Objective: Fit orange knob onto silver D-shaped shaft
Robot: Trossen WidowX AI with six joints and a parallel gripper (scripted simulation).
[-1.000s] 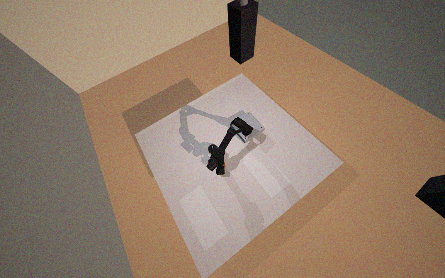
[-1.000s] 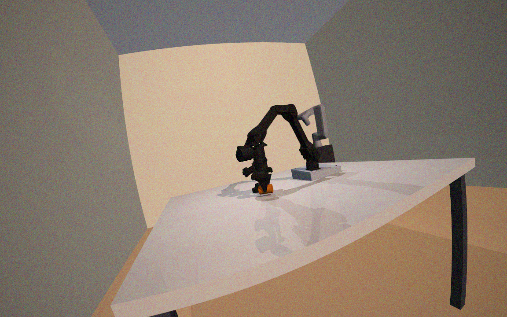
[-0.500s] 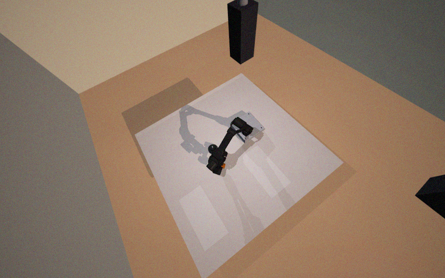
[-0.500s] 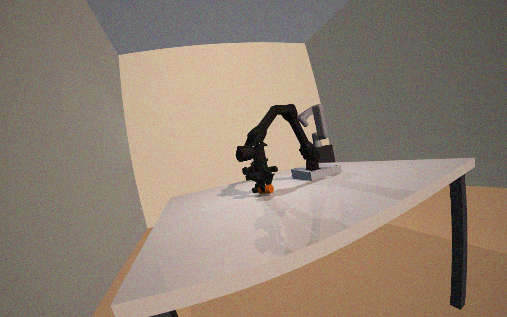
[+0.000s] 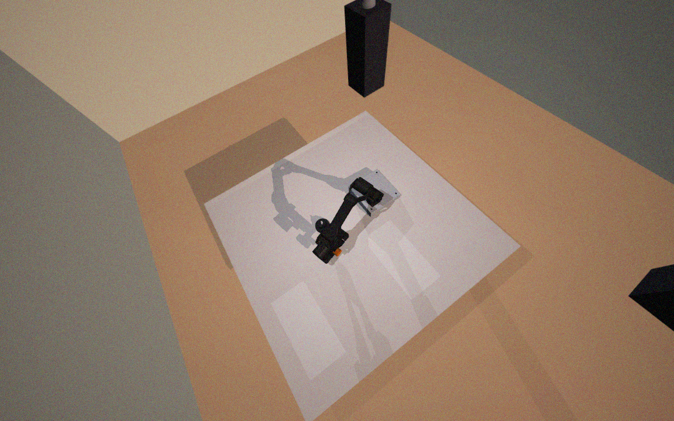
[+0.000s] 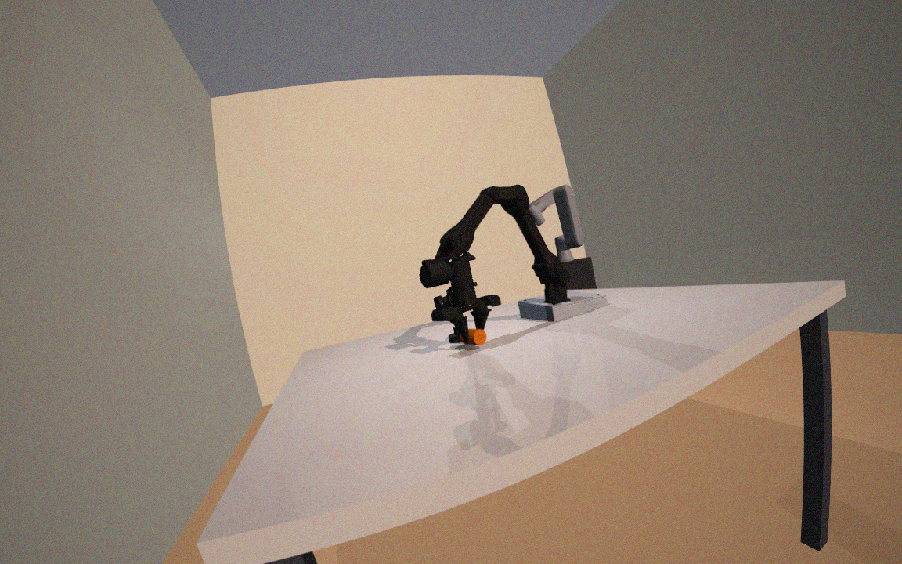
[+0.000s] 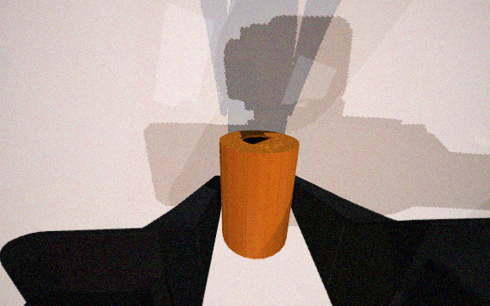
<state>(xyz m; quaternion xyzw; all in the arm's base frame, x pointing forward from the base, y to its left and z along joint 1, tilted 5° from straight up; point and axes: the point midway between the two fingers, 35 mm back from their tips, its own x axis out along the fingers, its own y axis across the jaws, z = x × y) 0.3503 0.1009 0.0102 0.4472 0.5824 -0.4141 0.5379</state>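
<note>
Pale under patches of light and shadow, the desk [image 5: 433, 225] [image 6: 342, 413] [image 7: 58, 85] lies beneath the jaws, which are part-way open and closed firmly on the orange knob [image 5: 337, 251] [image 6: 478, 336] [image 7: 257, 195]. Black fingers press its sides. The knob is on its side, low over the desk; whether it touches is unclear. Its dark hole [image 7: 255, 139] shows in one end. Near the jaws stands the round pedestal [image 5: 322, 225], apart from the knob, its shaft too small to read. Beyond, the black arm [image 5: 343, 211] [image 6: 475, 215] arches back to a grey base [image 5: 391, 191] [image 6: 535, 309]. A grey arm [image 6: 569, 217] stands behind, before a beige wall [image 5: 119, 52] [image 6: 335, 210].
</note>
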